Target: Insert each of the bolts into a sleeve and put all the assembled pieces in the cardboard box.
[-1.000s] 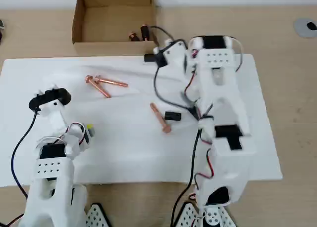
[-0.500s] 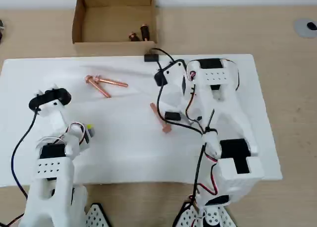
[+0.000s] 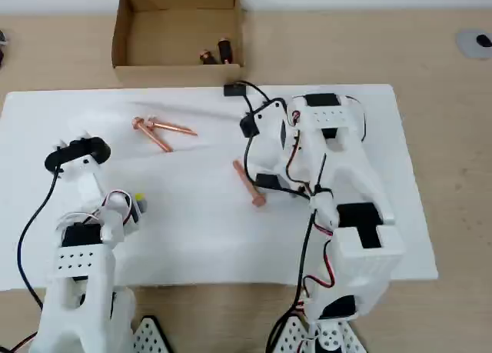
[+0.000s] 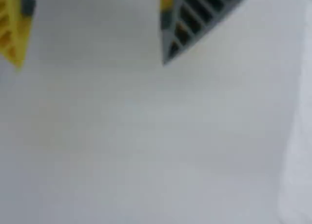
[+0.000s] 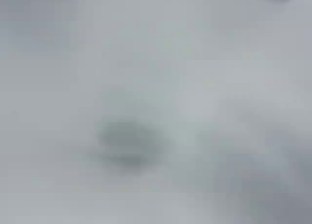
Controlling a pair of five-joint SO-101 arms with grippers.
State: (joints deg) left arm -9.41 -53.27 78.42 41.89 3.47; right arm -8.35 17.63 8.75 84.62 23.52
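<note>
The right end effector [image 3: 256, 130] hung over the white sheet [image 3: 192, 230]; whether its fingers were apart or together could not be told. The nearest bolt [image 3: 248, 182] lay loose just base-side of it, with a small dark piece [image 3: 268, 181], possibly a sleeve, just beside. Two crossed bolts [image 3: 164, 130] lay well off to its left, and the cardboard box [image 3: 123, 38] stood beyond it. The left end effector [image 4: 92, 63] was empty, with its fingers apart. The step in hand was probably fetching the near bolt. It would go best gripped across the shank near the head, leaving the tip free for the sleeve and keeping the cables clear.
</note>
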